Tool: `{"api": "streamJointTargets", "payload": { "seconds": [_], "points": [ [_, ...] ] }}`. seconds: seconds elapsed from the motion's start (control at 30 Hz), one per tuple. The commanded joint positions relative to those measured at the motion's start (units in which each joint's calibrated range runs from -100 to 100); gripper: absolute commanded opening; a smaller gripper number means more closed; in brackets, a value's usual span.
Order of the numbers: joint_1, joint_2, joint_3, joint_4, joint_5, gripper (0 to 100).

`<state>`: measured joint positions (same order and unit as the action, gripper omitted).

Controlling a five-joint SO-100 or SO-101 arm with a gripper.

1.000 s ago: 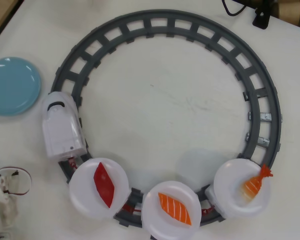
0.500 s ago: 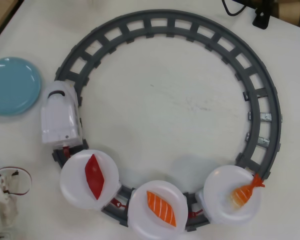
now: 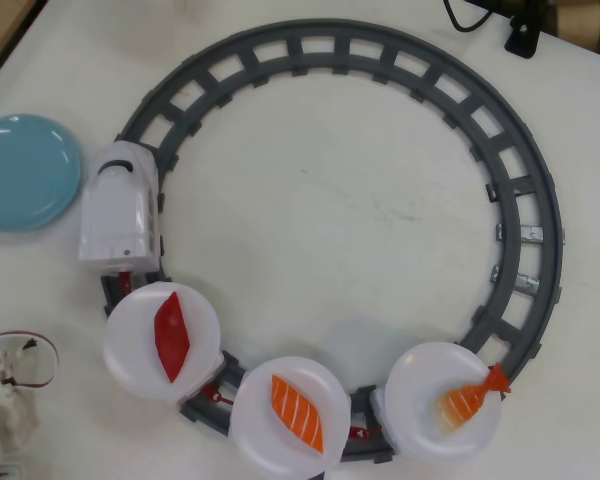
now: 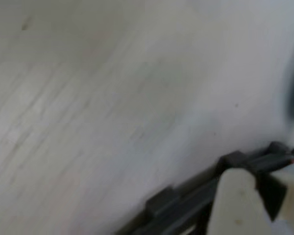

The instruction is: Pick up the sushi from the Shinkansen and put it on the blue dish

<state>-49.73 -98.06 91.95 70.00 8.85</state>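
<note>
The sushi (image 3: 462,399) lies on the last white plate (image 3: 420,410) behind the Shinkansen (image 3: 121,208), tail pointing along the track (image 3: 520,215), away from the other plates. From my wrist view I get only a blur: a pale rounded part at the lower right that may belong to the gripper, dark grey pieces beside it, and bare table (image 4: 98,98) filling the rest. I cannot tell whether the fingers are spread or closed. In the overhead view a bit of white arm hardware with red wiring (image 3: 10,375) sits at the lower left corner, outside the track ring and well apart from the sushi.

Taking the track as my landmark: the Shinkansen stands on its left side, nose toward the top. Coupled behind it along the bottom arc come a plate with a red piece (image 3: 170,322), a plate with a salmon piece (image 3: 297,413), then the sushi's plate at the lower right. The blue dish (image 3: 25,172) rests on the table just outside the track's left edge, near the Shinkansen's nose.
</note>
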Motion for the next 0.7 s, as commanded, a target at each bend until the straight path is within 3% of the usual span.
{"api": "streamJointTargets", "payload": {
  "seconds": [0.0, 0.13, 0.43, 0.67],
  "points": [
    [0.44, 0.05, -5.74, 2.91, 0.41, 7],
    [0.44, 0.13, -7.01, 3.25, 0.41, 13],
    [0.26, 1.38, -12.33, 3.67, 0.41, 14],
    [-0.27, 19.38, -25.94, 3.16, 0.10, 14]
  ]
}}
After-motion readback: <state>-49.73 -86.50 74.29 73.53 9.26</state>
